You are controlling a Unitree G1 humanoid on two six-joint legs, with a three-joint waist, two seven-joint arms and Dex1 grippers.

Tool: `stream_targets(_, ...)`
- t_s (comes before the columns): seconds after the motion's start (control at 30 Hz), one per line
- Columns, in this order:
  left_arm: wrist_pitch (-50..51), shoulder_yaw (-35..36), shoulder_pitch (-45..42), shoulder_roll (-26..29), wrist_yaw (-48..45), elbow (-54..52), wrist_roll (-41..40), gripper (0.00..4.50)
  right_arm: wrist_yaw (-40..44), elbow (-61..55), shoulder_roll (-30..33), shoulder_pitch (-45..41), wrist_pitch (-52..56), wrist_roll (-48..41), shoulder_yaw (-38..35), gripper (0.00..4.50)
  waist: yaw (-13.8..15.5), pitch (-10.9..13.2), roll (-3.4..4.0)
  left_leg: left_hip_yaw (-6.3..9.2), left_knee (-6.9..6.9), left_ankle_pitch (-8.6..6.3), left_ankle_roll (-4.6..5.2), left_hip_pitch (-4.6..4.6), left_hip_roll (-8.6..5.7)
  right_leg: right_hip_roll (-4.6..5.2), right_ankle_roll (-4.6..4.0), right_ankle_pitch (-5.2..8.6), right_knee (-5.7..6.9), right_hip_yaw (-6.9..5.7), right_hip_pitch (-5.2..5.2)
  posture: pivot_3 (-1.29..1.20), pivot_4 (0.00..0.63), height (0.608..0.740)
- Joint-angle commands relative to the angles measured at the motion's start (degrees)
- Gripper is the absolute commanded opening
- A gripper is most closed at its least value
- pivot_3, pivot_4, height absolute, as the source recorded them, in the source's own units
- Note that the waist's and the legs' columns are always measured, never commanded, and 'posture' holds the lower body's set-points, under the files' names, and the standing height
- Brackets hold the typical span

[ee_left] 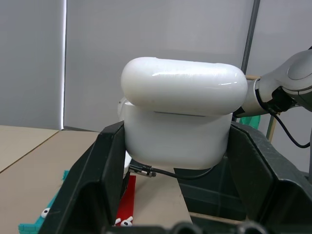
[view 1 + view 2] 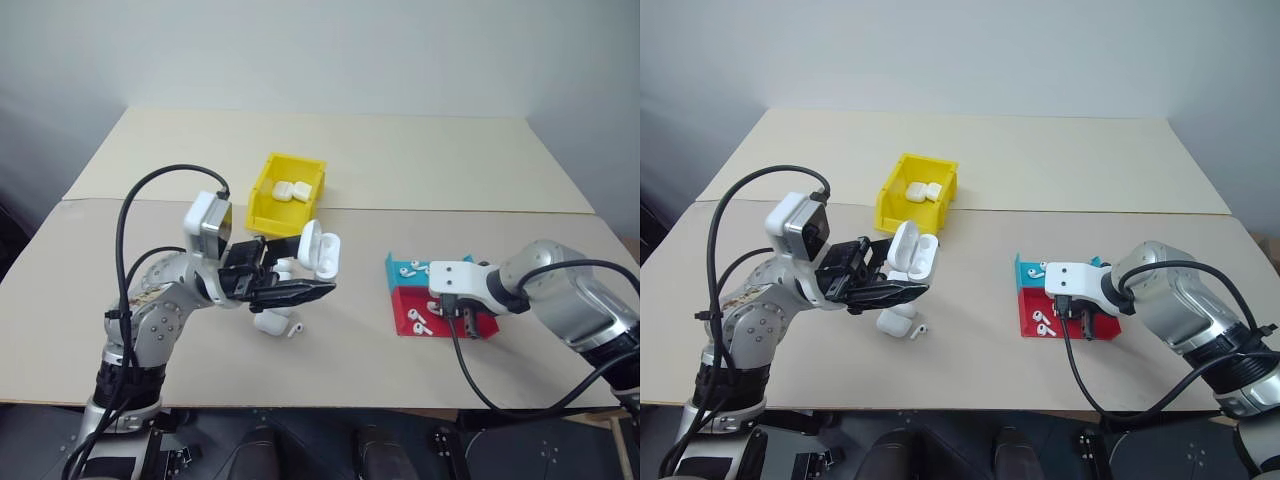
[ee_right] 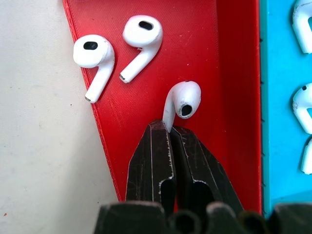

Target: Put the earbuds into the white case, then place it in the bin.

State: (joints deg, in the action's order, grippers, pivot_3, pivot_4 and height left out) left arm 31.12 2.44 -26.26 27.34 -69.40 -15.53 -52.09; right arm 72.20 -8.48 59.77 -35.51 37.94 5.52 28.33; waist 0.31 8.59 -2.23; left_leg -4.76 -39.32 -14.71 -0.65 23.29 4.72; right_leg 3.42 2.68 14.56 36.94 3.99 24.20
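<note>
My left gripper (image 2: pixel 298 270) is shut on the white case (image 2: pixel 322 250) and holds it above the table with its lid hinged open; the left wrist view has the case (image 1: pixel 180 117) wedged between the black fingers (image 1: pixel 97 170). My right gripper (image 3: pixel 169 127) points down into the red tray (image 3: pixel 204 48), shut on the stem of one earbud (image 3: pixel 184 100). Two more earbuds (image 3: pixel 95 53) lie loose on the red tray beside it. The yellow bin (image 2: pixel 262 205) stands behind the left gripper with two cases (image 2: pixel 290 190) inside.
A teal tray (image 2: pixel 400 268) with several earbuds adjoins the red tray (image 2: pixel 405 305) on its far side. Spare white cases (image 2: pixel 275 322) lie on the table under the left gripper. Black cables run from both wrists.
</note>
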Motion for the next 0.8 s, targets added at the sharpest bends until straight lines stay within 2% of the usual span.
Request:
stream_targets(0.03,-0.42,0.87,-0.36,0.24,-0.22,-2.08,-1.11,2.81,0.15,-1.2,0.08,0.42,0.33,0.36,-2.02,0.02,0.02,0.0,0.0,0.0,0.0,0.0,0.0,0.0,0.0,0.0,0.0,0.0,0.0,0.0,0.0,0.0,0.15,0.74)
stream_targets(0.43,-0.64,0.33,-1.4,-0.08,-1.19,-0.87,-0.62,2.81,-0.32,-2.44,3.63,3.74,-6.49,1.26,-5.38,0.02,0.18,0.0,0.0,0.0,0.0,0.0,0.0,0.0,0.0,0.0,0.0,0.0,-0.01,0.0,0.0,0.0,0.15,0.74)
stream_targets(0.53,-0.68,0.18,-1.73,-0.22,-1.47,-0.56,-0.47,2.81,-1.24,-2.57,4.28,5.0,-9.28,3.09,-5.45,0.8,0.18,0.0,0.0,0.0,0.0,0.0,0.0,-0.01,0.0,0.0,0.0,0.0,0.0,0.0,0.0,0.0,0.15,0.74)
stream_targets(0.8,-0.76,0.2,-2.26,-0.14,-2.07,0.12,-0.1,2.81,-0.43,-3.76,3.67,5.94,-10.28,2.11,-7.86,3.51,0.13,0.0,0.0,0.0,0.0,0.0,0.0,-0.01,0.0,0.0,0.0,0.0,0.01,0.0,0.0,0.0,0.15,0.74)
